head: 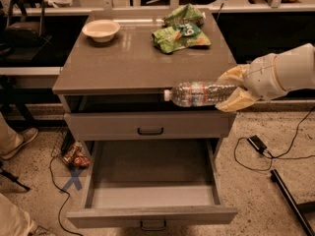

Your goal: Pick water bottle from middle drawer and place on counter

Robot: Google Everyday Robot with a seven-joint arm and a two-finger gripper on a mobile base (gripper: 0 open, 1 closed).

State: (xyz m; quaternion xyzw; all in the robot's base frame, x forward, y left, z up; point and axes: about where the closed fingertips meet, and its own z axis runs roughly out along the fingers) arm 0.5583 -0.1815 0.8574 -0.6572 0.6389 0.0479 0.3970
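My gripper is shut on the base end of the water bottle and holds it lying sideways, cap pointing left. The bottle hangs in the air in front of the counter's front edge, level with the top slot of the cabinet. The counter is the grey-brown top of the cabinet. The middle drawer is pulled wide open below, its grey floor bare, its dark handle at the front bottom.
A pale bowl stands at the counter's back left and green snack bags lie at its back right. A closed drawer sits above the open one. Cables and a small box lie on the floor at right.
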